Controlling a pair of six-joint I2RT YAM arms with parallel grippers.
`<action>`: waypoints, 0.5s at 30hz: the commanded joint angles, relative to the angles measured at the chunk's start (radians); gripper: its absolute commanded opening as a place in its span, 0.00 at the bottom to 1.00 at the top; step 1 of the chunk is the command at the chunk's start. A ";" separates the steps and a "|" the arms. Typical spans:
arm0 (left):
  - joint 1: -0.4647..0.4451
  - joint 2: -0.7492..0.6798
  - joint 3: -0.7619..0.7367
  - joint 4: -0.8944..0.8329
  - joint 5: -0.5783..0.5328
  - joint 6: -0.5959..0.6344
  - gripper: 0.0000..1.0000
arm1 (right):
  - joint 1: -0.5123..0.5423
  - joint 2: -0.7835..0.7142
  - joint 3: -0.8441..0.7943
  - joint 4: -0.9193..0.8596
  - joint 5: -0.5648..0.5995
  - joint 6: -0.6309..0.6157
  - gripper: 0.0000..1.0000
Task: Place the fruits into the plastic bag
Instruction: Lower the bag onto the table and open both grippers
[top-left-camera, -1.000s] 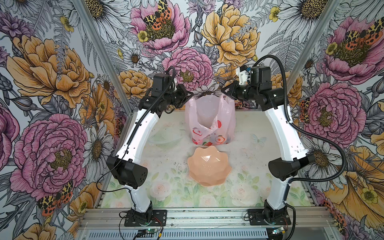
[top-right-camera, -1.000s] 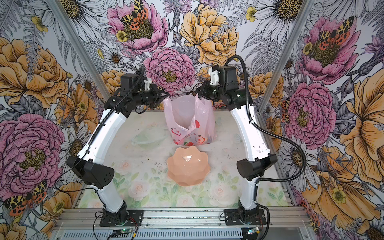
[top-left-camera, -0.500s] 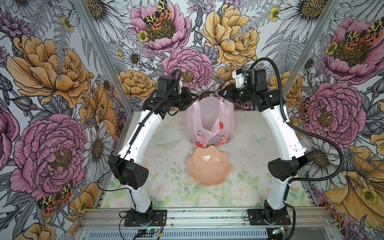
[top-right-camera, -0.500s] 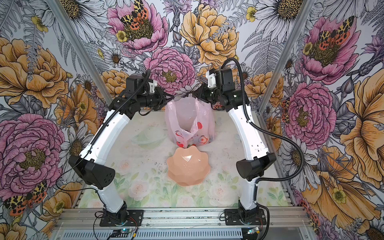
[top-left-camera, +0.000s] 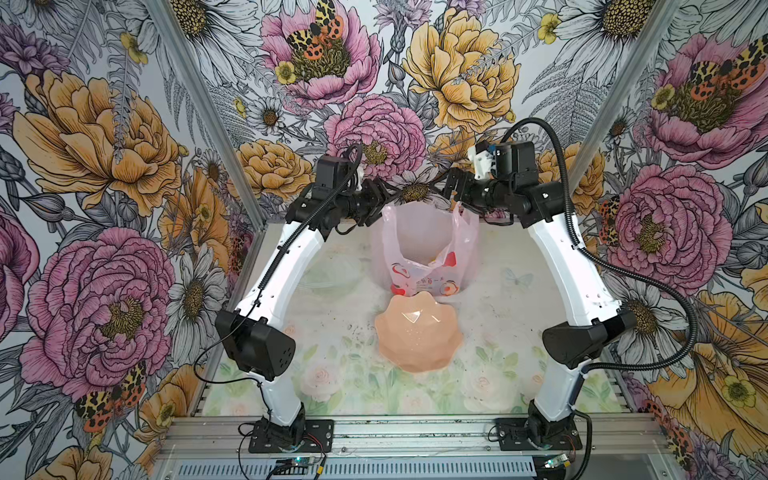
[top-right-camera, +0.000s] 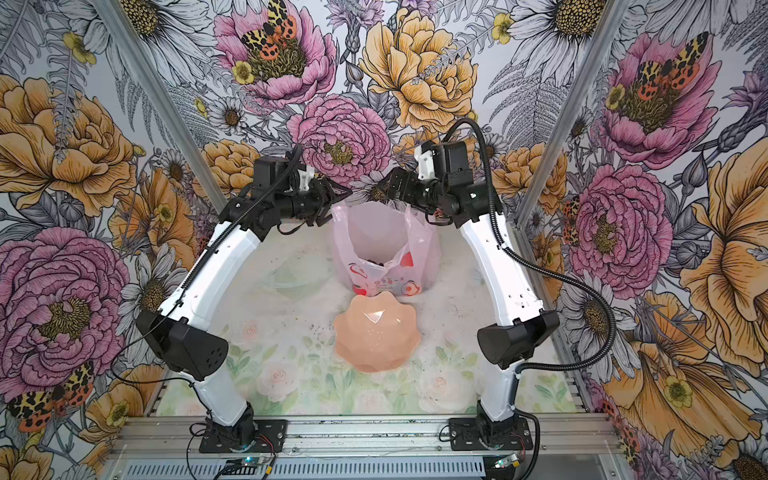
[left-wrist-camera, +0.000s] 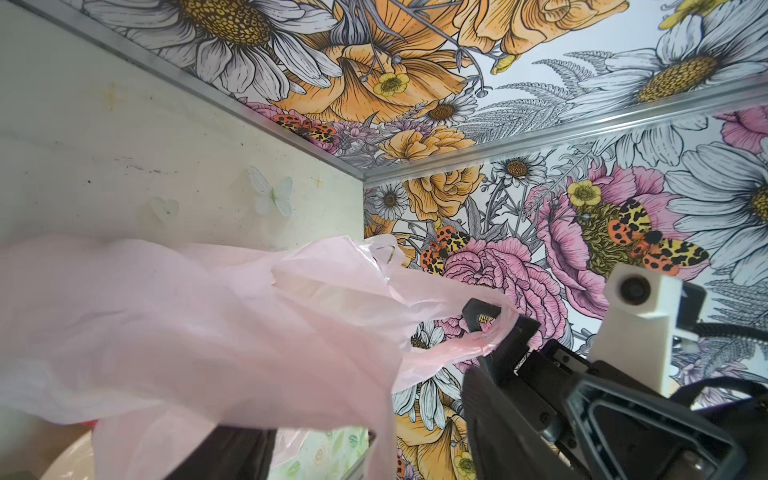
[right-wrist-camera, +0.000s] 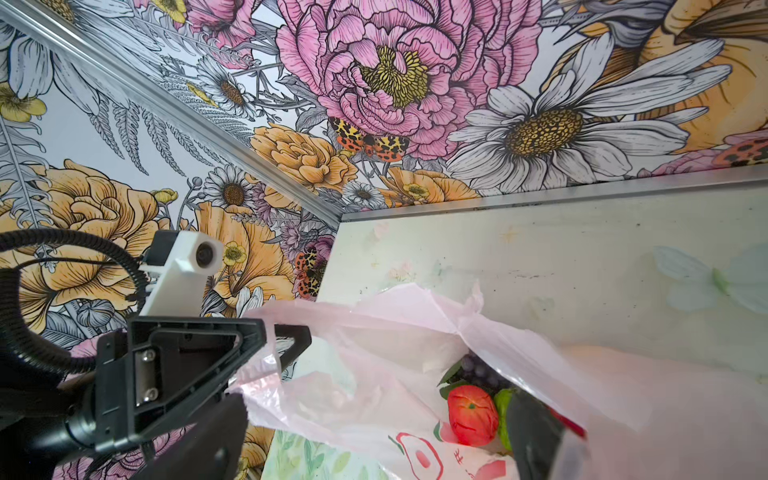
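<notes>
Release step: left tool (top-left-camera: 382, 197) and right tool (top-left-camera: 453, 193) both released. Pale-pink crinkly plastic bag (top-left-camera: 419, 249) between them holds glossy toy fruits (right-wrist-camera: 471, 413). Handles maybe snagged; back your tools out slowly.

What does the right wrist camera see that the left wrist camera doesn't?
Only the right wrist view looks into the plastic bag: a red apple, purple grapes and a green fruit. Only the left wrist view shows a bag handle looped around one finger of the right pincer. Both show the plastic bag, the table and the flowered walls.
</notes>
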 joint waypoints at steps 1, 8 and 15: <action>0.011 -0.055 -0.020 0.022 -0.010 0.019 0.79 | 0.005 -0.055 -0.016 0.021 0.026 -0.018 0.99; 0.021 -0.093 -0.058 0.023 -0.022 0.028 0.99 | 0.000 -0.098 -0.066 0.020 0.050 -0.008 0.99; 0.056 -0.160 -0.122 0.019 -0.029 0.043 0.99 | -0.009 -0.170 -0.139 0.018 0.067 0.008 0.99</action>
